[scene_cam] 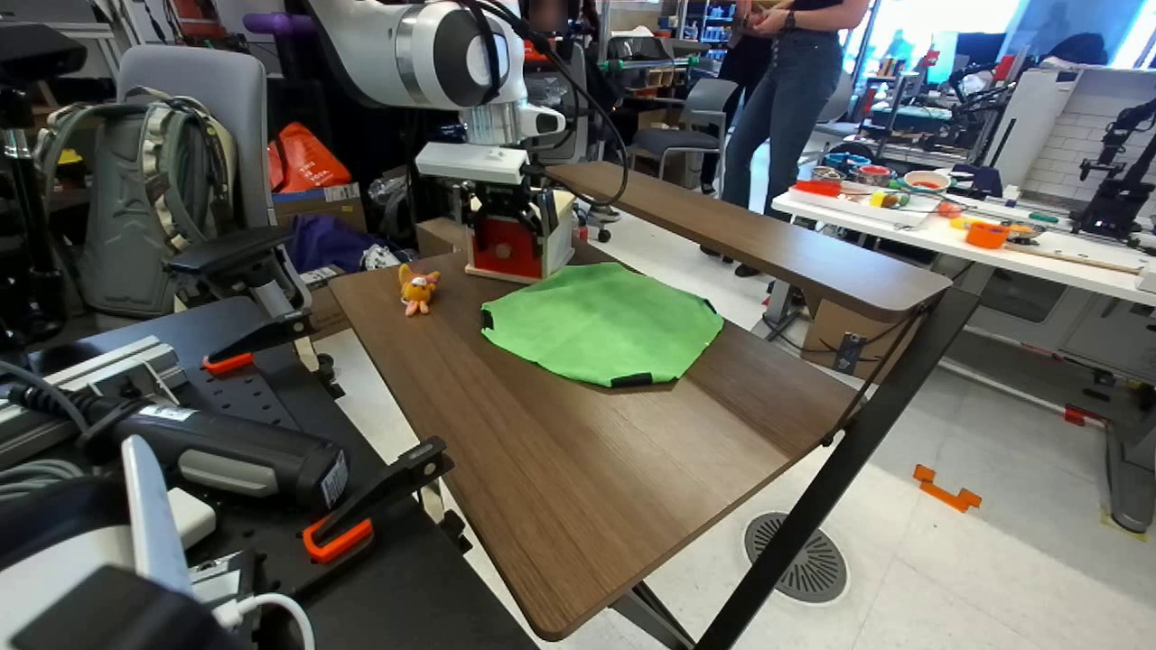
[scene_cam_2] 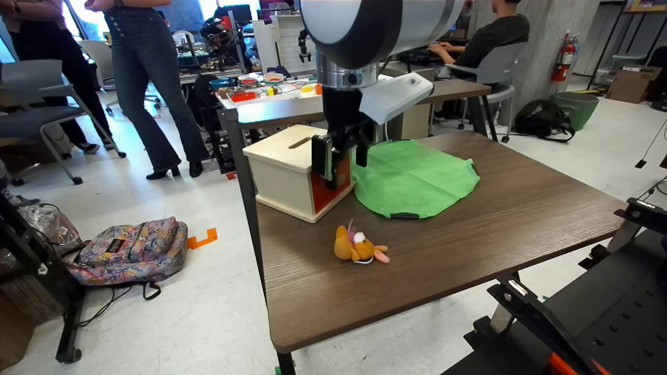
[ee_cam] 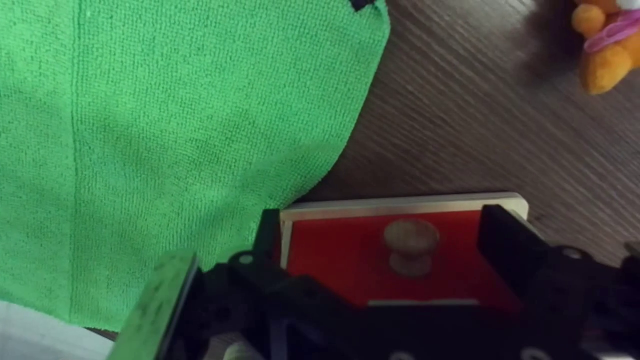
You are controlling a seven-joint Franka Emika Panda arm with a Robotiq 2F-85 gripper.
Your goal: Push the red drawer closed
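Observation:
The red drawer (scene_cam_2: 324,194) is the red front of a small light wooden box (scene_cam_2: 281,182) with a slot in its tan top. The box stands near the table's edge. In the wrist view, the drawer front (ee_cam: 340,245) shows a round wooden knob (ee_cam: 411,240). My gripper (ee_cam: 382,217) is open and empty, its fingers on either side of the knob in that view, in front of the red face. In both exterior views, the gripper (scene_cam_2: 345,169) covers part of the red front. The front looks nearly flush with the box; contact with the fingers cannot be told.
A flat green cloth (scene_cam: 601,320) lies beside the box on the brown table (scene_cam: 578,460). A small orange plush toy (scene_cam_2: 359,247) lies in front of the box. A second brown tabletop (scene_cam: 750,239) runs along behind.

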